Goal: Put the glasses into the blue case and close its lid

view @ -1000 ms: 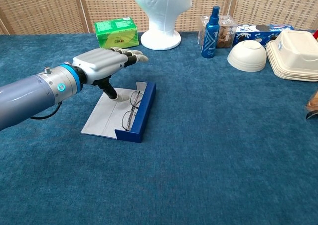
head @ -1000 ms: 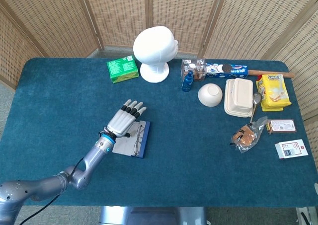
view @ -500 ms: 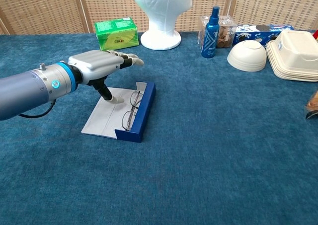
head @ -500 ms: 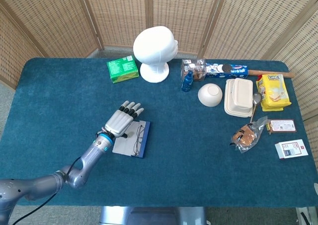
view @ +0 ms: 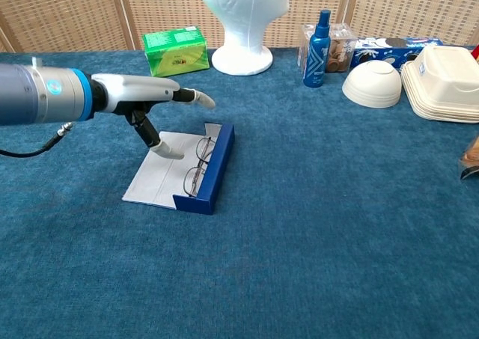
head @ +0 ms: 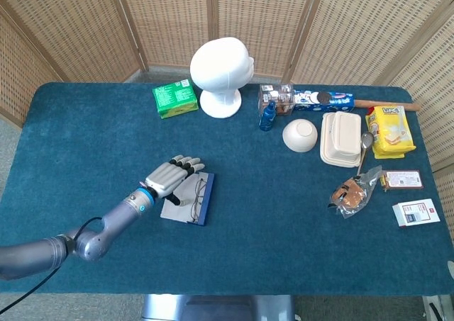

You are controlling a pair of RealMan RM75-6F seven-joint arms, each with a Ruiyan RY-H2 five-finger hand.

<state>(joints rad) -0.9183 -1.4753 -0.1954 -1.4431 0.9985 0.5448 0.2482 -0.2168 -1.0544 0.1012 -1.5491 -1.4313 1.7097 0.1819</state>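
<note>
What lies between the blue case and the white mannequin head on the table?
Only bare teal tablecloth in the head view: nothing sits between the blue case and the white mannequin head. The green box lies off to the side.

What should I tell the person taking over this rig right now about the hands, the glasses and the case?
Left hand: holds nothing, fingers extended flat above the case's open grey lid, thumb pointing down toward it.
Right hand: not in view.
Glasses: already lying in the open blue case, against its blue wall.
Done: glasses are in.
Left: fold the lid over and shut the case.
</note>
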